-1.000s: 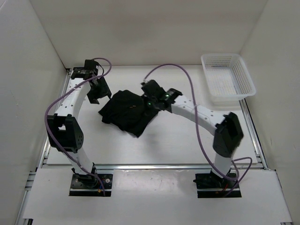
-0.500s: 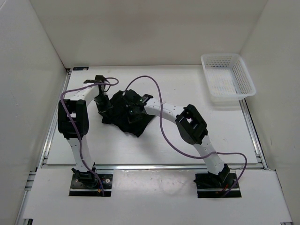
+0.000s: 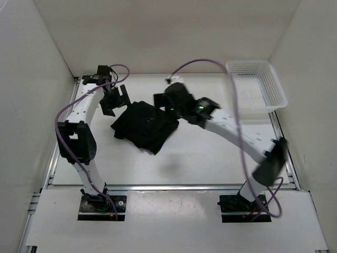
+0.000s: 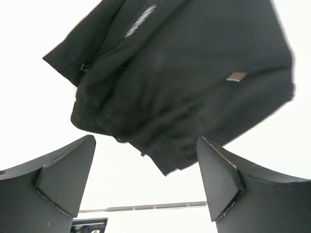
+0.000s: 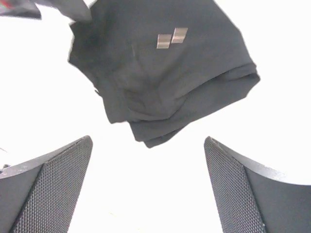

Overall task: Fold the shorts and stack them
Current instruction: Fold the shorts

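Observation:
The black shorts [image 3: 143,125] lie as a folded bundle on the white table, left of centre. My left gripper [image 3: 117,99] hovers open just off their far-left corner. My right gripper [image 3: 164,105] hangs open over their far-right edge. In the left wrist view the shorts [image 4: 180,82] fill the upper frame, and the left gripper [image 4: 146,141] has nothing between its spread fingers. In the right wrist view the shorts [image 5: 160,73] lie beyond the wide-open right gripper [image 5: 148,139], with layered edges showing at their near corner and bare table between the fingers.
A white mesh basket [image 3: 256,89] stands at the far right corner of the table [image 3: 210,158]. White walls enclose the table on three sides. Purple cables loop over both arms. A metal rail [image 3: 174,186] runs along the near edge.
Half a second ago both grippers were above the shorts. Both have since opened wide, and the right gripper has risen. The shorts stay folded in place.

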`<state>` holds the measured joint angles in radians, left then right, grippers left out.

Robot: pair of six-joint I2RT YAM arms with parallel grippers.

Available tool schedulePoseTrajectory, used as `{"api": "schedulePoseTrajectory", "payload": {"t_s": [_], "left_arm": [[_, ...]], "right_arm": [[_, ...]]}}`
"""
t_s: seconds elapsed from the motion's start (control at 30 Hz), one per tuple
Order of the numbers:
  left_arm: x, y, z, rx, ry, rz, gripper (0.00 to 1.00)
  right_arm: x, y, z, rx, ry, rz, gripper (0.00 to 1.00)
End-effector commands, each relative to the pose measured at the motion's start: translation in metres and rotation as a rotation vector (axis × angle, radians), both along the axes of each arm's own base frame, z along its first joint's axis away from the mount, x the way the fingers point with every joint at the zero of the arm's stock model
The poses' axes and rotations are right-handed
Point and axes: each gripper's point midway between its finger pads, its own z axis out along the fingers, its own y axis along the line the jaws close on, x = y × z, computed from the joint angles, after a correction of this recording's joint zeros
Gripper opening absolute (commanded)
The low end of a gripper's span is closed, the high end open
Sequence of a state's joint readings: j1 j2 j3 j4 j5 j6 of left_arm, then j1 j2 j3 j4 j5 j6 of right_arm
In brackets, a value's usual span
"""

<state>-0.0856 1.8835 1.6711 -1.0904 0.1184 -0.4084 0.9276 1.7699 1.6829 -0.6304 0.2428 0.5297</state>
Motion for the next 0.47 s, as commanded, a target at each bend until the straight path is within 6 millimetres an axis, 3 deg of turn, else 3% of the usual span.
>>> {"api": "schedulePoseTrajectory", "payload": {"t_s": [0.0, 0.07, 0.13, 0.17, 0.2, 0.27, 0.33, 0.37, 0.43], "left_arm": [[-0.007, -0.004, 0.098, -0.054, -0.216, -0.034, 0.97], [-0.017, 0.000, 0.130, -0.058, -0.291, -0.027, 0.97], [-0.029, 0.001, 0.143, -0.060, -0.328, -0.027, 0.97], [-0.035, 0.005, 0.165, -0.062, -0.412, -0.018, 0.97], [-0.041, 0.004, 0.172, -0.072, -0.441, -0.024, 0.97], [-0.055, 0.004, 0.173, -0.079, -0.468, -0.014, 0.97], [-0.071, 0.004, 0.195, -0.097, -0.566, 0.002, 0.97], [-0.078, 0.002, 0.188, -0.115, -0.559, 0.001, 0.97], [-0.093, -0.001, 0.200, -0.143, -0.620, -0.002, 0.97]], "right_arm": [[0.010, -0.077, 0.062, -0.009, -0.180, -0.236, 1.00], [0.009, -0.134, 0.071, -0.099, -0.224, -0.376, 1.00], [-0.007, -0.178, 0.068, -0.179, -0.208, -0.446, 1.00], [-0.014, -0.191, 0.069, -0.206, -0.211, -0.458, 1.00], [-0.020, -0.209, 0.066, -0.249, -0.224, -0.505, 1.00], [-0.040, -0.239, 0.071, -0.267, -0.221, -0.555, 1.00], [-0.056, -0.261, 0.070, -0.254, -0.222, -0.600, 1.00], [-0.062, -0.270, 0.068, -0.264, -0.227, -0.606, 1.00], [-0.073, -0.283, 0.062, -0.240, -0.227, -0.636, 1.00]]}}
